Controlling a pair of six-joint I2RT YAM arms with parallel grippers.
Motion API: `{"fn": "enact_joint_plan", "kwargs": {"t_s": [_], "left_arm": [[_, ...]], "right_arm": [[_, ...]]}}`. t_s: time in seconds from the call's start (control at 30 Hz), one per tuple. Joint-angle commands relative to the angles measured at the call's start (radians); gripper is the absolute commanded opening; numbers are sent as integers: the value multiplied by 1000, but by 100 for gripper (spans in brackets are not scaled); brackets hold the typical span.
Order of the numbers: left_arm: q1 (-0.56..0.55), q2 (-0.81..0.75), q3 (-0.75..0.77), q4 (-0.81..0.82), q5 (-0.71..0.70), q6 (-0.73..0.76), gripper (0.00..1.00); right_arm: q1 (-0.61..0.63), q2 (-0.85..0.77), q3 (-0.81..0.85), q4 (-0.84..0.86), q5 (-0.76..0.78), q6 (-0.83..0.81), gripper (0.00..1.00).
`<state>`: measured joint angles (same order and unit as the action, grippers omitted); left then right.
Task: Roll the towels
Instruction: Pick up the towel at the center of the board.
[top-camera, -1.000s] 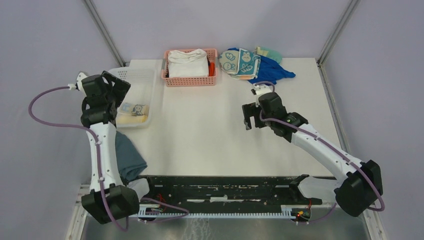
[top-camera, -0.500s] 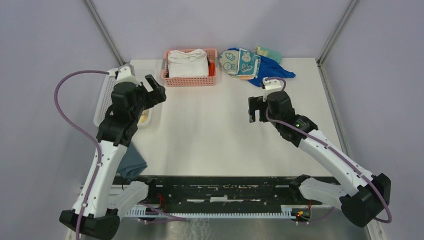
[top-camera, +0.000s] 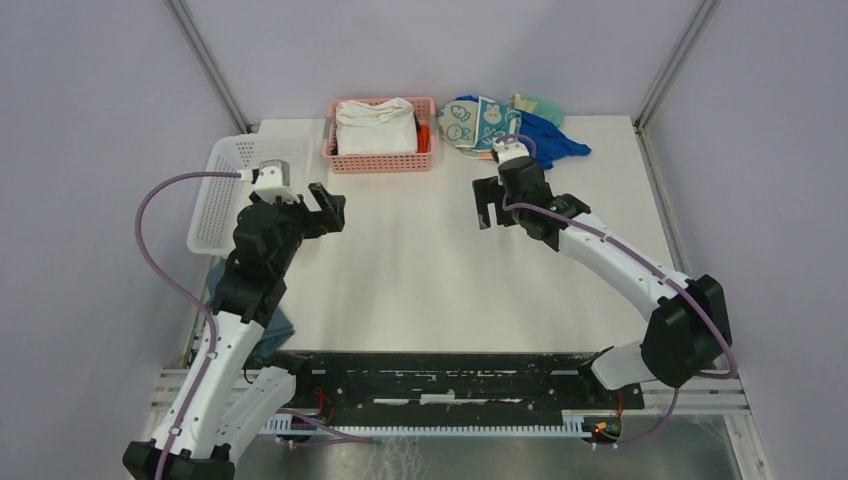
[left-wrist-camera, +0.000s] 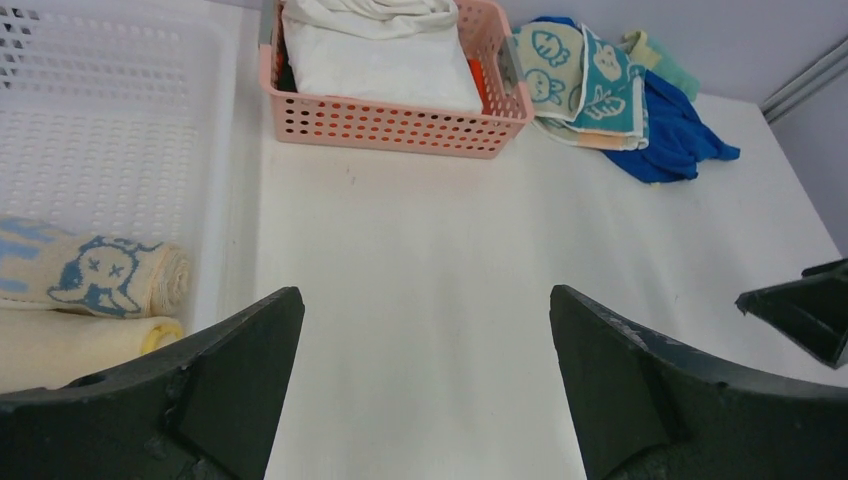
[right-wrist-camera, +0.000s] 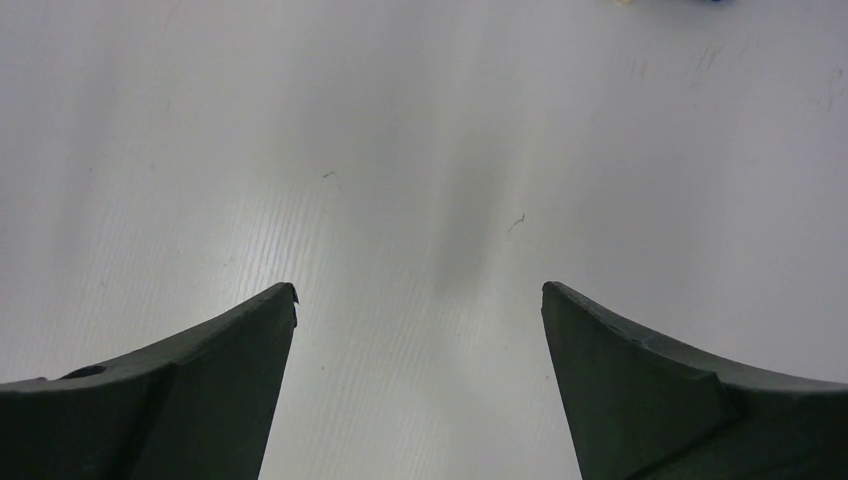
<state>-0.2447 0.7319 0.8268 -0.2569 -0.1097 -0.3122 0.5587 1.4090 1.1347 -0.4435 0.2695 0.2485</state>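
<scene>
Unrolled towels lie heaped at the table's back right: a beige and teal rabbit-print towel (top-camera: 478, 122) (left-wrist-camera: 570, 80) on a blue cloth (top-camera: 548, 142) (left-wrist-camera: 675, 135). Two rolled towels lie in the white basket, one pale with blue rabbit faces (left-wrist-camera: 100, 275) and one plain yellow (left-wrist-camera: 70, 345). My left gripper (top-camera: 328, 208) (left-wrist-camera: 425, 300) hangs open over bare table just right of that basket. In front of the heap, over bare table, is my right gripper (top-camera: 487, 205) (right-wrist-camera: 420, 290), open and holding nothing.
The white perforated basket (top-camera: 225, 165) (left-wrist-camera: 120, 130) stands at the back left. A pink basket (top-camera: 380, 162) (left-wrist-camera: 390, 125) with a thick white folded cloth (top-camera: 375, 125) sits at the back middle. A dark teal cloth (top-camera: 278, 325) lies by the left arm.
My left arm swung from over the white basket out to the right over the table, jaws staying open. The right gripper moved back and left, closer to the towel heap.
</scene>
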Motion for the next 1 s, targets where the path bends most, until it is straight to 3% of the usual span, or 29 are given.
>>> {"fn": "enact_joint_plan", "kwargs": {"t_s": [0.0, 0.3, 0.47, 0.73, 0.97], "left_arm": [[-23, 0, -6, 99, 45, 137, 99], [-43, 11, -47, 82, 90, 174, 99], [-54, 41, -49, 75, 113, 176, 99], [-56, 78, -48, 76, 139, 173, 99], [-56, 128, -43, 70, 120, 185, 99]], "right_arm": [[-45, 68, 86, 78, -38, 25, 100], [-193, 296, 193, 255, -295, 165, 94], [-253, 403, 218, 392, -359, 277, 91], [-291, 610, 337, 573, -346, 384, 84], [-290, 824, 576, 589, -256, 458, 79]]}}
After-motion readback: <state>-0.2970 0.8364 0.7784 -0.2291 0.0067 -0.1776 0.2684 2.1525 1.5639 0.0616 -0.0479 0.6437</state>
